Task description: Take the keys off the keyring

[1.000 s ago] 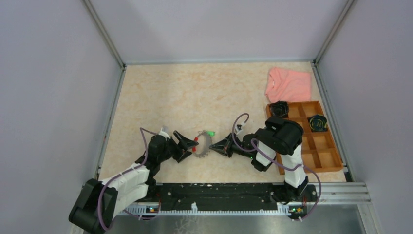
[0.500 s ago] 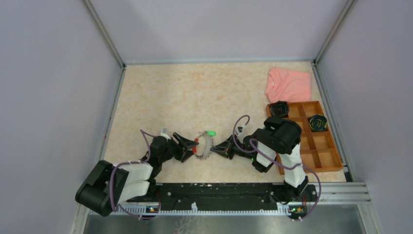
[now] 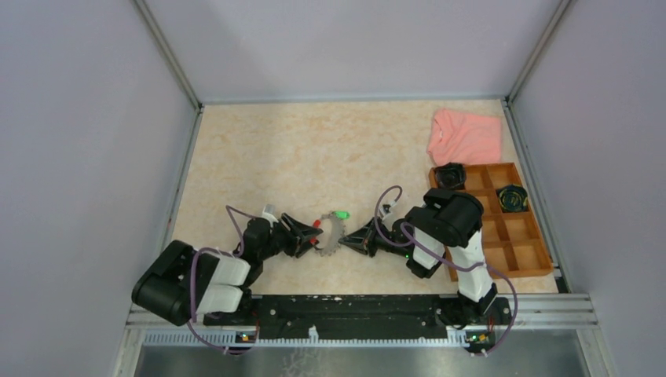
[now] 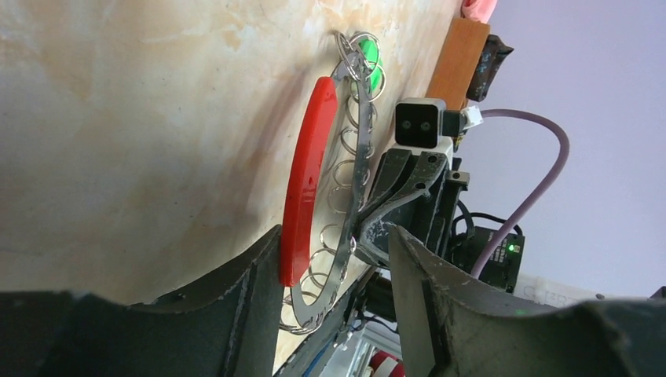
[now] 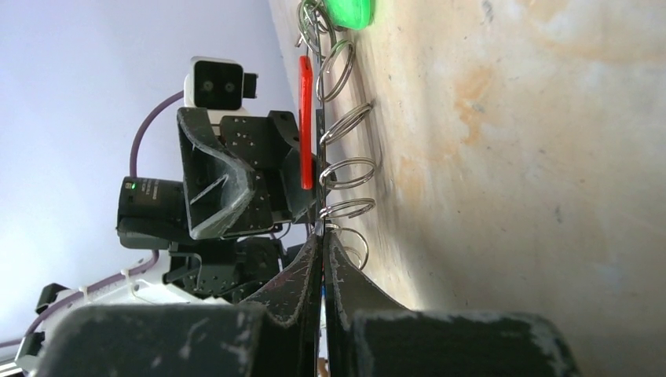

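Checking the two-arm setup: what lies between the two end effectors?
In the top external view, the thin grey metal keyring with a red sleeve spans the gap between left end effector and right end effector, a green-headed key at its far edge.

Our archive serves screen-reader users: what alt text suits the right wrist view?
The right gripper pinches the thin grey metal keyring, seen edge-on, with its red sleeve, small wire rings and a green-headed key strung along it. The black left gripper faces it, open.
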Tool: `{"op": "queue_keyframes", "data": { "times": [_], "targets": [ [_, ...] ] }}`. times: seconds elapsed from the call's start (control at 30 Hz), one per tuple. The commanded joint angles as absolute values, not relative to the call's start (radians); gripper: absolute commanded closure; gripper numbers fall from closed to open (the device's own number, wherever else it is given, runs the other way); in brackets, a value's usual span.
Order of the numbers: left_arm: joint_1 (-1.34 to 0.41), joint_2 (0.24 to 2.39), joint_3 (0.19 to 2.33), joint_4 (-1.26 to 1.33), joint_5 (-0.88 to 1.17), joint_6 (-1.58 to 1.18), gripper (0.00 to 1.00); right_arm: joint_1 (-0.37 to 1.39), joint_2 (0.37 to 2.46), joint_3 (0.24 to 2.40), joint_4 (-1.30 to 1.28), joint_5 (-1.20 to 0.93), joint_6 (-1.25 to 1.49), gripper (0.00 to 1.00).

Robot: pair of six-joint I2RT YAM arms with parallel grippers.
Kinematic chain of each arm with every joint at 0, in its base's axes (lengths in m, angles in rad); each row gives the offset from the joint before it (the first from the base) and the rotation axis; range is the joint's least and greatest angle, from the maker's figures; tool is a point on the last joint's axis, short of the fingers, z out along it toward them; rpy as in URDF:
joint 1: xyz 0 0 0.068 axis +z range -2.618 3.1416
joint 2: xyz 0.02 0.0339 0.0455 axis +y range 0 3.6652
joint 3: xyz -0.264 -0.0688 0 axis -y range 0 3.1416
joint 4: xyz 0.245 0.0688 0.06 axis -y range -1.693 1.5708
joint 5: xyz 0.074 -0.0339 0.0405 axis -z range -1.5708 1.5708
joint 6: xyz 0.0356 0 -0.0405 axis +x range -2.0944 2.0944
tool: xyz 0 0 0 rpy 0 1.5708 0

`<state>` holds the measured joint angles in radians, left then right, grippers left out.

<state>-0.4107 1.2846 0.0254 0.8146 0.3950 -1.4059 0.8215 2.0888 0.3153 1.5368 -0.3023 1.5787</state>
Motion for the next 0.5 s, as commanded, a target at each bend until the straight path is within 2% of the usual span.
{"op": "queue_keyframes", "data": {
  "times": [0.0, 0.23, 0.47],
  "targets": [
    [-0.406, 1.352, 0.064, 0.967, 0.426, -1.364, 0.45, 0.819, 2.118, 0.318, 1.710, -0.337, 1.585, 1.00],
    [-0.382, 1.503, 0.081, 1.108, 0.455, -1.342, 0.55, 0.820, 2.127, 0.311, 1.721, -0.347, 1.582, 1.00],
    [-0.369, 1.641, 0.114, 1.279, 0.513, -1.350, 0.58, 0.815, 2.132, 0.308, 1.720, -0.351, 1.577, 1.00]
  ]
}}
